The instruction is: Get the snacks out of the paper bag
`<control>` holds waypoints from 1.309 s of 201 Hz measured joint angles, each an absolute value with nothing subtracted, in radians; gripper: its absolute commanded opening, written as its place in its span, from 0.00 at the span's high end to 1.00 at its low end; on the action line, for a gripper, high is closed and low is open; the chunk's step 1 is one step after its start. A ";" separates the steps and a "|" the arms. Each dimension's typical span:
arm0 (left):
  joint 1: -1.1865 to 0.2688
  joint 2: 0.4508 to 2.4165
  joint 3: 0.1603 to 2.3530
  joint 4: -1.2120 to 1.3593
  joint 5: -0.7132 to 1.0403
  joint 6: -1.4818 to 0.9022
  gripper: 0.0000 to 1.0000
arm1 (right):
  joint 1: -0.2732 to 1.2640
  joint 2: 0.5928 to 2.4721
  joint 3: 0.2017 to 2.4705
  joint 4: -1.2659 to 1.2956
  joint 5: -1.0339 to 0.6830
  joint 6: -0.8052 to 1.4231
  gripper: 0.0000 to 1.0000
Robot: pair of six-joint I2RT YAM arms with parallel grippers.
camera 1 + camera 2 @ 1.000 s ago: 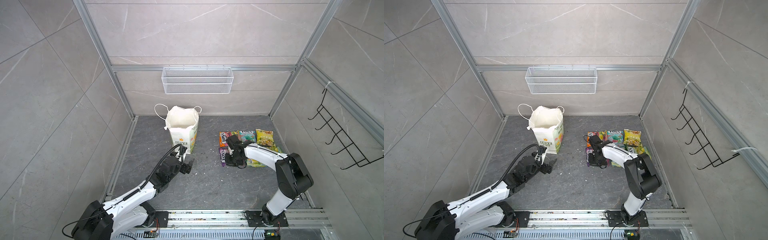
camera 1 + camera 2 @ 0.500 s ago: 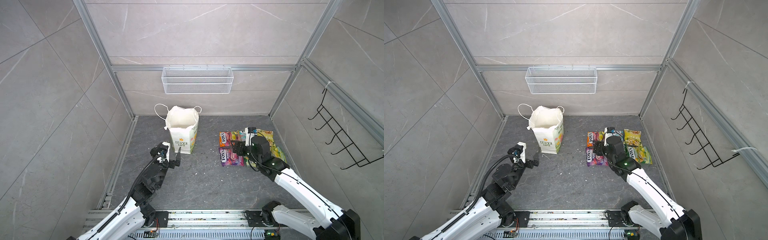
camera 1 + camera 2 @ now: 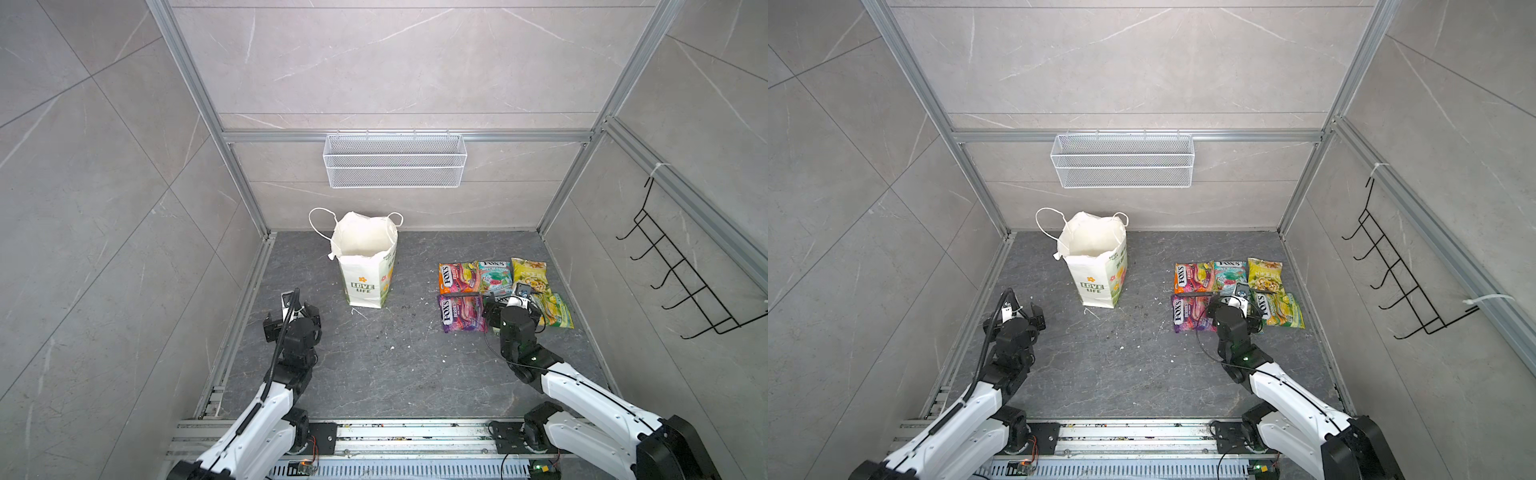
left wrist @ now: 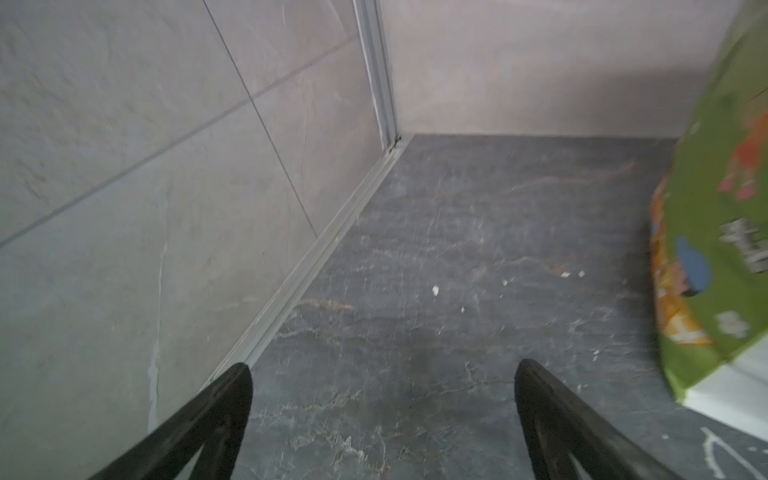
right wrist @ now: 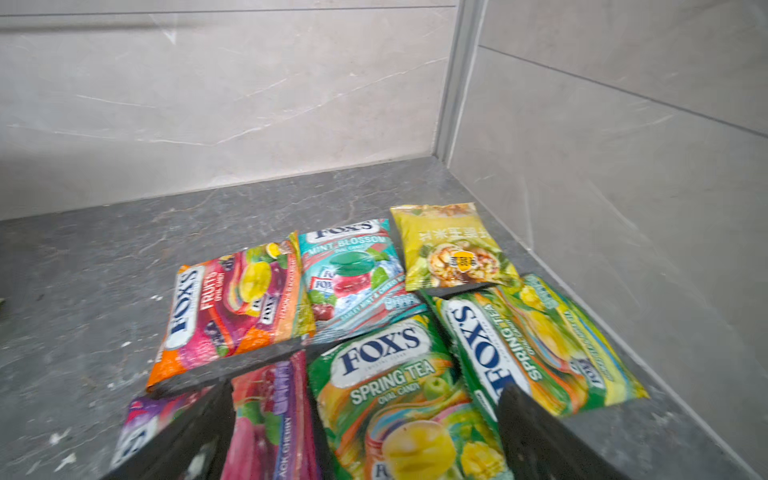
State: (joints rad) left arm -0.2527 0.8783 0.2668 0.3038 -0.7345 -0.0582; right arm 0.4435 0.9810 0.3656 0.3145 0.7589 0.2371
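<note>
**tilefan:** Where's everything sitting right now?

**yam_watcher:** The white paper carrier bag (image 3: 365,270) with cord handles, flower print and green LOVE LIFE lettering is upright on the dark grey stone-look floor (image 3: 395,365). Its mouth is open and it stands below the left end of the white wire mesh basket (image 3: 395,166) hung on the back wall. The snacks are out on the floor, well apart from the bag, over by the right wall.

**tilefan:** Layout?

**yam_watcher:** Back row, left to right: orange-red FOX'S packet (image 5: 232,307), teal FOX'S packet (image 5: 353,274), yellow packet with the food picture (image 5: 453,249), with their edges touching or overlapping a bit. In the front row, the purple FOX'S packet (image 3: 459,313) is in front of the orange-red one and the yellow-green FOX'S Spring Tea packet (image 3: 555,309) is nearest the wall. The right wrist view also shows a second Spring Tea packet (image 5: 399,395) lying flat between those two. The arm sits over it in both top views.

**tilefan:** And the grippers?

**yam_watcher:** The right gripper (image 5: 365,388) is right over that second Spring Tea packet, fingers spread wide, nothing pinched. Can't tell if the tips touch it. The left gripper (image 4: 383,365) is over bare floor between the bag and the left wall, also spread wide and empty.
</note>
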 measured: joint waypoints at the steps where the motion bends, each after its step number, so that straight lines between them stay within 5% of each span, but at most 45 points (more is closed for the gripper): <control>1: -0.251 0.882 0.267 0.304 -0.733 -0.059 0.00 | 0.443 0.981 0.366 0.316 0.762 0.237 0.01; 42: -0.145 1.100 0.252 0.466 -0.663 -0.059 0.00 | 0.420 1.085 0.364 0.414 0.849 0.206 0.01; 106: -0.012 1.296 0.313 0.585 -0.498 -0.033 0.00 | 0.325 1.349 0.367 0.574 0.731 0.115 0.01; 179: 0.000 1.449 0.195 0.928 -0.247 -0.018 0.00 | 0.276 1.395 0.382 0.699 0.622 0.045 0.01; 263: 0.032 1.502 0.344 0.866 -0.123 -0.001 0.00 | 0.252 1.459 0.273 0.928 0.461 -0.013 0.01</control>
State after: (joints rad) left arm 0.0322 1.5024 0.3443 0.8658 -0.1230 -0.0013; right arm 0.2523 1.4586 0.2729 0.9279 0.4610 -0.0128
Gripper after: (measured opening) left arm 0.997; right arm 0.992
